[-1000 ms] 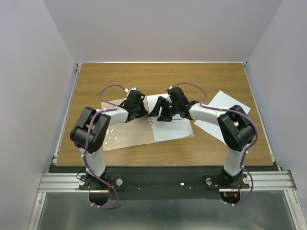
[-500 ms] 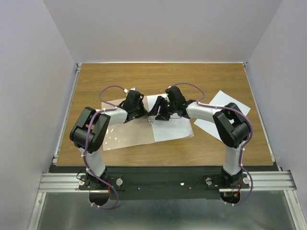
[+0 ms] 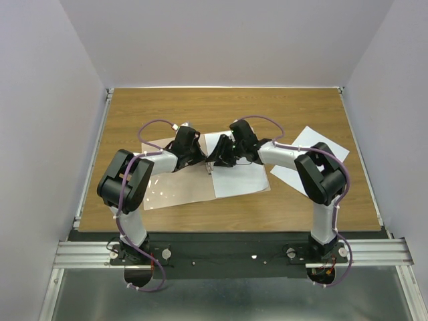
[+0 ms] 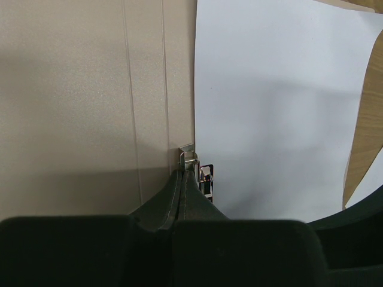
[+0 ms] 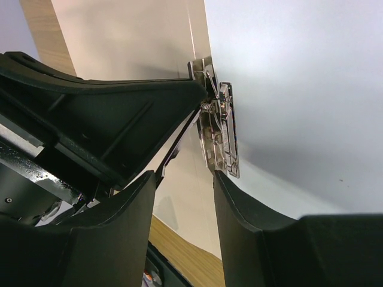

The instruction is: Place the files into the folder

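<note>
Two sheets: one sheet (image 3: 242, 179) is lying on the right half of the open folder (image 3: 175, 188), the second sheet (image 3: 315, 148) is sitting right beside the folder on the table (image 3: 221, 107). Left gripper (image 4: 184, 179), jaws together, is pressing its tip against the spring clip (image 5: 218, 128) at the spine. Right gripper (image 5: 184, 179), jaws apart, is just short of that clip. Judgement: left should be holding the lever steady while right is seating the page edge squarely underneath

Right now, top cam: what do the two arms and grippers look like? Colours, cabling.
Both are alike. The left arm and right arm have white tubular links with bulky black joint housings, and a purple cable runs along each. The left gripper and right gripper are matte black, each with two tapered plastic fingers.
</note>
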Available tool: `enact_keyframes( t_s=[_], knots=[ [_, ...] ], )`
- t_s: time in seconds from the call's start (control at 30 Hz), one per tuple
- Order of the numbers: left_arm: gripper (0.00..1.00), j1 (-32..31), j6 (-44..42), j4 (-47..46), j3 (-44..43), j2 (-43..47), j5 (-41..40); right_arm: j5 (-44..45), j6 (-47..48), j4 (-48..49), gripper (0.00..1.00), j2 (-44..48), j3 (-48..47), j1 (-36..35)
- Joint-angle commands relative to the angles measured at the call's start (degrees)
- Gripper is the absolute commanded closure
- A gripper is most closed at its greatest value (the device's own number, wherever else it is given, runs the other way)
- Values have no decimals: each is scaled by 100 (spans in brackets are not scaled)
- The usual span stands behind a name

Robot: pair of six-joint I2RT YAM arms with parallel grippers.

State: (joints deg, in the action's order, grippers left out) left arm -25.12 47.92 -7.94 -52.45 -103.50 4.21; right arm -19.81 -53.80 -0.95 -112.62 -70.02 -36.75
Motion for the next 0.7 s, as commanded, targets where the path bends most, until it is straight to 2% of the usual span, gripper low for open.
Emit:
enact_keyframes(
  t_s=[0.0, 0.2, 0.27, 0.5, 0.67],
  knots=[
    [100, -19, -37, 434, 191, -91, 133, -4, -16, 42, 50, -129, -3, -51],
    [100, -19, -37, 434, 208, -91, 98, -145, 63, 42, 54, -129, 32, -86],
    [100, -19, -37, 434, 217, -82, 98, -172, 98, 42, 60, -129, 76, -95],
    [100, -19, -37, 434, 235, -126, 72, -365, 282, 42, 61, -173, 173, -218],
    [100, -19, -20, 425, 261, -135, 54, -357, 458, -71, 67, -147, 252, -245]
  ],
)
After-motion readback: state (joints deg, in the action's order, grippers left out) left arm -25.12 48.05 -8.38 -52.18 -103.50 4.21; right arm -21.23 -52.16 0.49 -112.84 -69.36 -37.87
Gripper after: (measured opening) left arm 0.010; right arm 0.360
